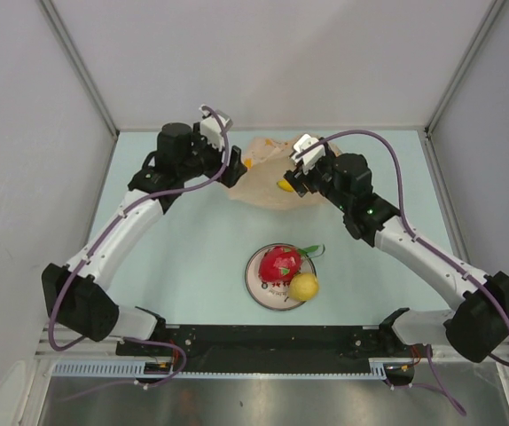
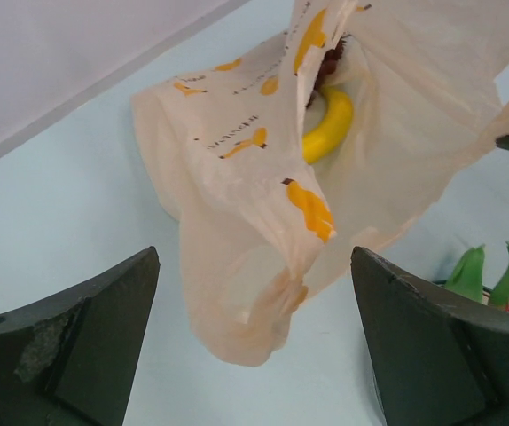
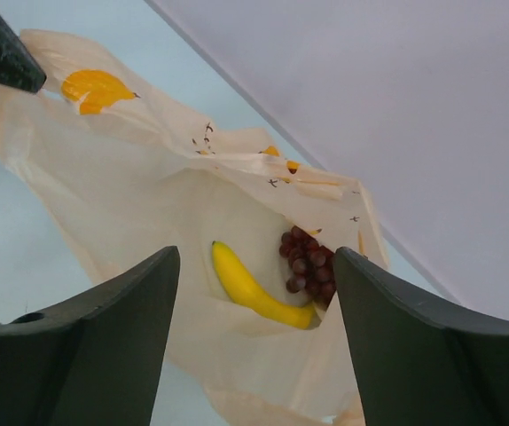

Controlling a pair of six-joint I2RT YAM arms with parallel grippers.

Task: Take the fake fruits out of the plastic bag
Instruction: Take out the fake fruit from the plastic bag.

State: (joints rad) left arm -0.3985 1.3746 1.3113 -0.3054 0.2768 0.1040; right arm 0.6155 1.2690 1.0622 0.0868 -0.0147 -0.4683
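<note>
Left arm [image 1: 135,217]: extended forward, wrist turned inward.
Left gripper [image 1: 234,170]: jaws spread wide, empty.
Right arm [image 1: 414,244]: extended forward, wrist turned inward.
Right gripper [image 1: 292,185]: jaws apart, empty.

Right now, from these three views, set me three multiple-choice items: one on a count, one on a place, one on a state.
1. How many fruits lie on the plate? A one; B two; C four.
2. Where is the banana? A on the plate; B inside the plastic bag; C on the bare table.
3. The right fingers are: A shut on the banana; B shut on the plastic bag; C open, holding nothing.

1 B: only the dragon fruit and the lemon sit there.
2 B: it lies beside the grapes within the bag.
3 C: they stand wide apart, gripping nothing.
</note>
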